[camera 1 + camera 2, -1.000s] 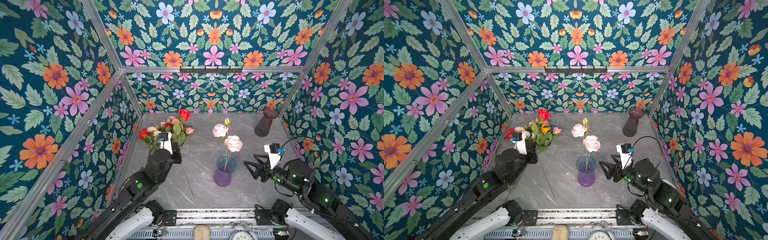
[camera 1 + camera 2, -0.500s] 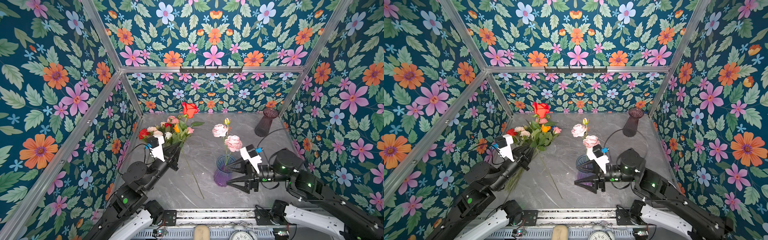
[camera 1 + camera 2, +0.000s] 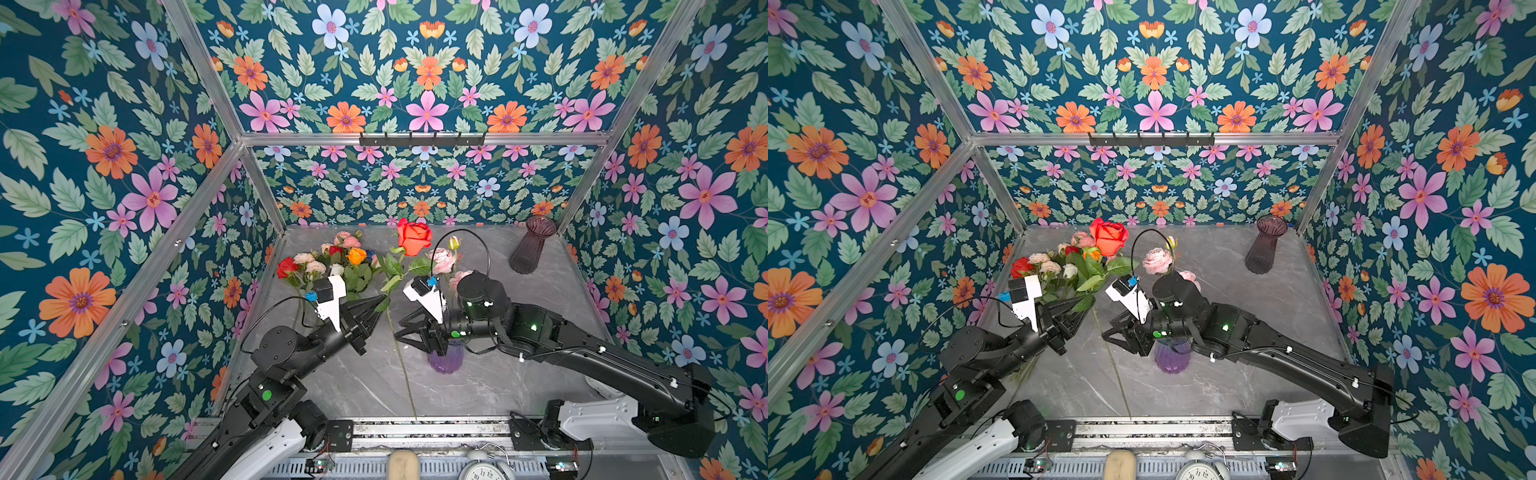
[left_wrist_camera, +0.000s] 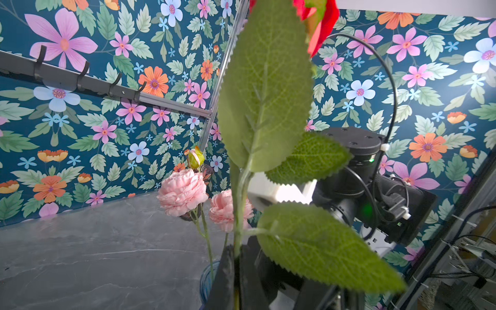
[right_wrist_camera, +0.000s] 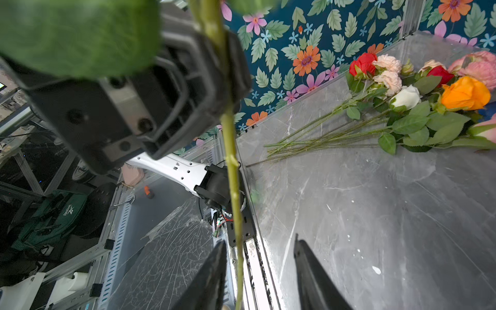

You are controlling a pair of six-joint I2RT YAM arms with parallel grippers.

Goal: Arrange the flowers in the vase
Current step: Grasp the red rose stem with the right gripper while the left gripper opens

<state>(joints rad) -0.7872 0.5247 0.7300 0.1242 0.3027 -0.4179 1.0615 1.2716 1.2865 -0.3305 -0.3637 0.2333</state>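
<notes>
My left gripper is shut on the stem of a red rose. It holds the rose upright above the table, just below the leaves. The long stem hangs down toward the front rail. My right gripper is open around that stem below the left gripper. In the right wrist view the stem runs between the fingers, close to one of them. The purple vase stands under the right wrist with pink flowers in it.
Several loose flowers lie in a pile at the back left of the grey table. A dark glass vase stands at the back right corner. Flowered walls enclose three sides.
The left arm has lifted the red rose and carried it right, toward the middle. The right gripper has swung left past the vase to the hanging stem, and its jaws have narrowed.
</notes>
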